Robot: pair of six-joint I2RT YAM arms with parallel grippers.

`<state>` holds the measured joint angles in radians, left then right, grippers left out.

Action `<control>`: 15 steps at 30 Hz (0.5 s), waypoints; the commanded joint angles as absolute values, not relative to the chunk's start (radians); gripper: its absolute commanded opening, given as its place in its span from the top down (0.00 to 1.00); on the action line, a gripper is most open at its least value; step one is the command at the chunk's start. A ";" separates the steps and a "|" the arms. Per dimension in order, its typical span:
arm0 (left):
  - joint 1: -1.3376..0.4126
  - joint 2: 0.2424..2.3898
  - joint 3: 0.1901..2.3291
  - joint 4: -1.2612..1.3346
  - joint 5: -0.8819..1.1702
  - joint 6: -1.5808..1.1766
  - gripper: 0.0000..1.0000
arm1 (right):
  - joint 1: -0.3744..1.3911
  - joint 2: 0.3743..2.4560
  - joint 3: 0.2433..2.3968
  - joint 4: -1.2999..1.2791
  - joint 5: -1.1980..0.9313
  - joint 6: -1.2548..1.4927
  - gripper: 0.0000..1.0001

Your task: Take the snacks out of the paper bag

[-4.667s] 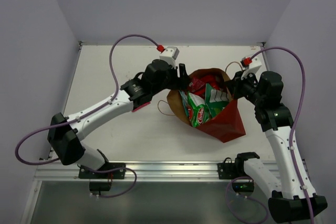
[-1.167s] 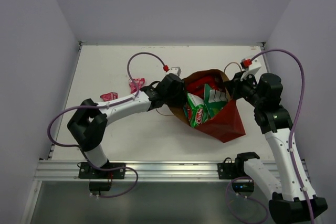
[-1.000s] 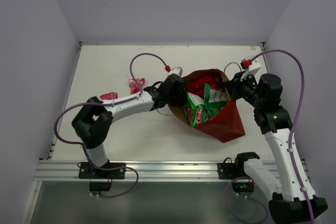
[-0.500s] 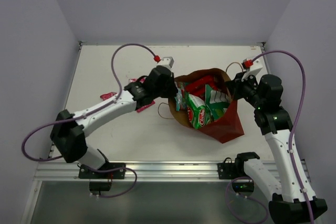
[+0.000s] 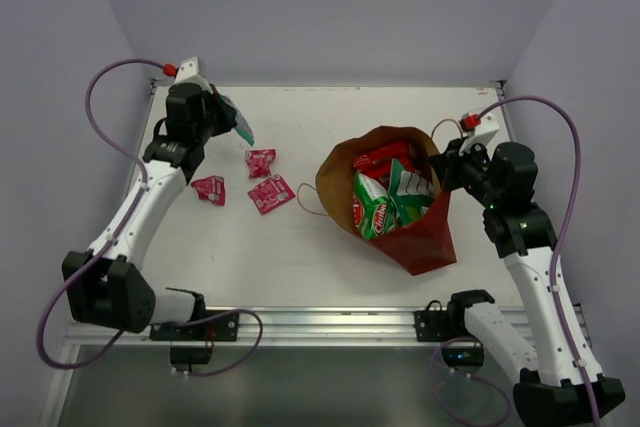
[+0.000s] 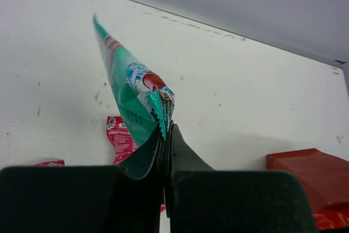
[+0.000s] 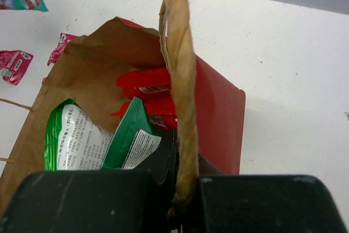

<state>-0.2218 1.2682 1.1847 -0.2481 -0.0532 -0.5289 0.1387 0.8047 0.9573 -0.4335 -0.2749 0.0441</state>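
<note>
Teal pouch (image 5: pixel 241 128) out and held aloft at 10 o'clock; paper bag (image 5: pixel 425 242) at 3 o'clock, snacks inside.

Nipped tight in the left gripper (image 6: pixel 166 141) by 1 crimped edge, far tip pointing away from the wrist, off the table (image 5: pixel 300 267). Squeezed just as narrow in the right gripper (image 7: pixel 182 186): 1 twisted handle (image 7: pixel 177 69) at the bag's 2 o'clock rim, mouth gaping toward 11 o'clock. In the bag: 2 green chip bags (image 5: pixel 372 209) (image 5: pixel 408 187) side by side, and behind them red bags (image 5: pixel 380 157), seemingly 2, though too overlapped to count surely. On the table at the bag's 9 o'clock: 3 pink-red sachets (image 5: pixel 261 162) (image 5: pixel 209 189) (image 5: pixel 271 193), apart from each other and from the bag.
</note>
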 commanded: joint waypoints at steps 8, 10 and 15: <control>-0.025 1.679 1.223 0.096 0.137 -0.457 1.00 | 0.150 0.781 0.977 -0.305 -0.293 0.035 1.00; 0.000 1.686 1.171 0.144 0.124 -0.468 0.95 | 0.150 0.784 0.982 -0.308 -0.296 0.034 1.00; 0.043 1.591 1.105 0.097 0.084 -0.462 0.16 | 0.153 0.782 0.979 -0.305 -0.304 0.031 1.00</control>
